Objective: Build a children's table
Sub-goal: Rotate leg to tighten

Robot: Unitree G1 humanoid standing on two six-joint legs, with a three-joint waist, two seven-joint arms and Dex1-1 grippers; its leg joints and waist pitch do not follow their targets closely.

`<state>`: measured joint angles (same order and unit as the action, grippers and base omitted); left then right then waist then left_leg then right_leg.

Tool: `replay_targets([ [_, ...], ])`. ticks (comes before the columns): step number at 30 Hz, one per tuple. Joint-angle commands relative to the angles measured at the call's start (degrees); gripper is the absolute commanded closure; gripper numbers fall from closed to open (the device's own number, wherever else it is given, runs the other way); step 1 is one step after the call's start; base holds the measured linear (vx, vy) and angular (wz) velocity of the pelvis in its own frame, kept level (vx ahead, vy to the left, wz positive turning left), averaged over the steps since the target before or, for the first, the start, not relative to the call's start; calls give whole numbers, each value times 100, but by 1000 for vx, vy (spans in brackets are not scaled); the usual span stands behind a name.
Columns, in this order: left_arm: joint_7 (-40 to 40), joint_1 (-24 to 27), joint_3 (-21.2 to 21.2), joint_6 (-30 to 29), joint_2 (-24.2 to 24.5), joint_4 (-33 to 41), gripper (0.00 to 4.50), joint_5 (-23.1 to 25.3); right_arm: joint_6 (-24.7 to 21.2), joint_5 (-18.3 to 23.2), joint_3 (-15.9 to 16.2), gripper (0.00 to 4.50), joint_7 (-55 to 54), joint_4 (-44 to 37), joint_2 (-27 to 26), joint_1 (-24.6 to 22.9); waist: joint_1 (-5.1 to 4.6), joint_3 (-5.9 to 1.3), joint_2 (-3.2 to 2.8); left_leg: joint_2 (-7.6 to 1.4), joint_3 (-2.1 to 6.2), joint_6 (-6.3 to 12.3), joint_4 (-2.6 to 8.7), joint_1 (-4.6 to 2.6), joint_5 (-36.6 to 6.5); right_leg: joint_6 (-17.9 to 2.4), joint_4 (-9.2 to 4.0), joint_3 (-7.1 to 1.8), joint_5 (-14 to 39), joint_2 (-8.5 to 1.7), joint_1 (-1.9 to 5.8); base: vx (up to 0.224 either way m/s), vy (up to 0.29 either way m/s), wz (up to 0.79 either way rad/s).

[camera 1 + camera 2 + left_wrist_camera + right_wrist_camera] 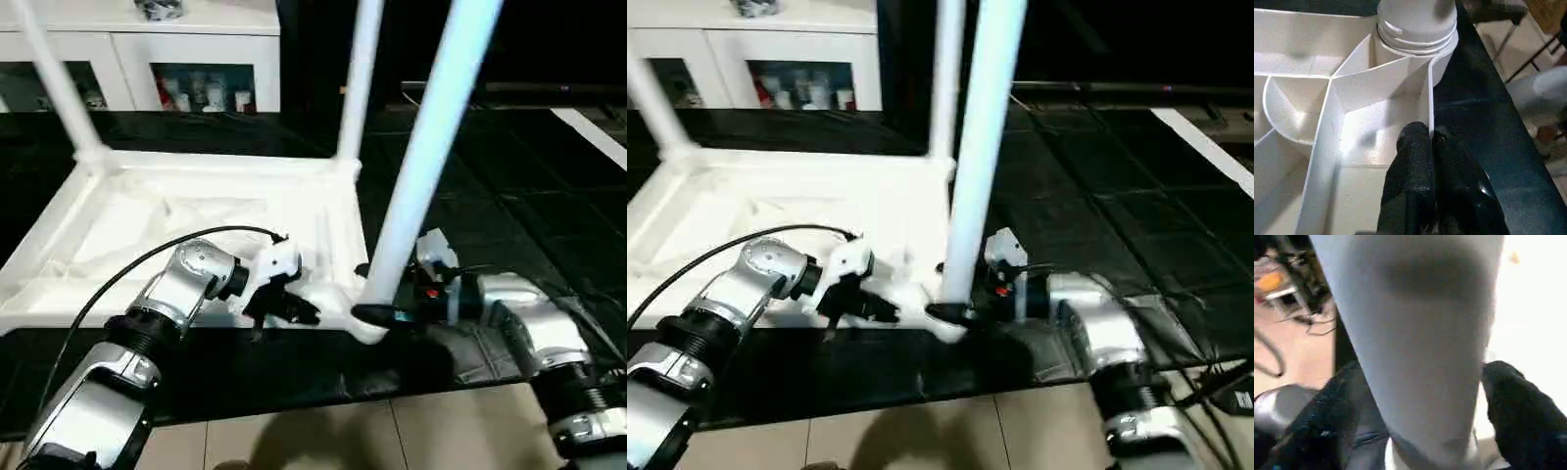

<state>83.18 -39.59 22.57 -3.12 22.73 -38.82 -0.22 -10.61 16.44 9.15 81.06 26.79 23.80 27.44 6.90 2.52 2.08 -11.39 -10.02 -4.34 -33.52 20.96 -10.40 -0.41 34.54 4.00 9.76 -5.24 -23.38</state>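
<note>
Table top: I see the white table top lying upside down on the dark mat, ribbed underside facing up, its near edge running between my two claws.
Left claw: my left gripper sits on the near rim of the top, just to the left of the near-right corner socket.
Left claw state: in the left wrist view the two black fingers are pressed together with the thin white rim wall rising right at their tips; I read them as pinched on that rim.
Near leg: the near leg stands in the corner socket, leaning slightly, directly between my claws and touching the right one.
Right claw: my right gripper is at the base of the near leg, just above the socket, coming in from the right side.
Right claw state: in the right wrist view one black finger shows on each side of the leg's round shaft; I take it as clamped around the leg.
Far legs: a second leg stands upright in the far-right corner, beyond my right claw; a third leg rises tilted from the far-left corner, well apart from my left claw.
Background: a white glass-door cabinet stands past the table top.
</note>
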Motion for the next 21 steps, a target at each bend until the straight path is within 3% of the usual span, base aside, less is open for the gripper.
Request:
replay_targets([
  [1, 347, 10, 289, 112, -21, 199, 450, 136, 40, 40, 147, 97, 330, 99, 69, 135, -32, -329, 24, -225, -8, 251, 408, -68, -1234, -1309, -367, -235, 1400, -328, 285, 0, 0, 0],
  [2, 409, 27, 309, 114, -1, 255, 450, 142, 53, 27, 215, 124, 466, 170, 84, 190, -28, -329, 26, -226, -7, 235, 407, -70, -1236, -1310, -365, -237, 1395, -327, 281, 0, 0, 0],
  [10, 433, -3, 332, 158, 6, 237, 450, 167, 177, -128, 396, 176, 889, 476, 78, 359, -13, -342, 40, -218, -15, 241, 390, -61, -1073, -1374, -330, -235, 1154, -318, 290, 0, 0, 0],
  [12, 382, -22, 318, 166, 3, 199, 450, 173, 335, -200, 420, 209, 920, 574, 65, 386, -6, -340, 39, -218, -18, 246, 389, -64, -1090, -1372, -337, -235, 1213, -322, 286, 0, 0, 0],
  [18, 148, -40, 263, -16, -21, 136, 450, 214, 290, -133, 423, 237, 1002, 603, 58, 383, 2, -339, 34, -220, -14, 220, 390, -66, -1150, -1341, -338, -237, 1279, -314, 284, 0, 0, 0],
  [21, -150, -67, 52, -229, -162, 67, 450, 115, 54, 25, 363, 240, 1002, 414, 11, 234, 21, -338, -10, -218, -9, 195, 391, -75, -1186, -1345, -348, -238, 1322, -317, 282, 0, 0, 0],
])
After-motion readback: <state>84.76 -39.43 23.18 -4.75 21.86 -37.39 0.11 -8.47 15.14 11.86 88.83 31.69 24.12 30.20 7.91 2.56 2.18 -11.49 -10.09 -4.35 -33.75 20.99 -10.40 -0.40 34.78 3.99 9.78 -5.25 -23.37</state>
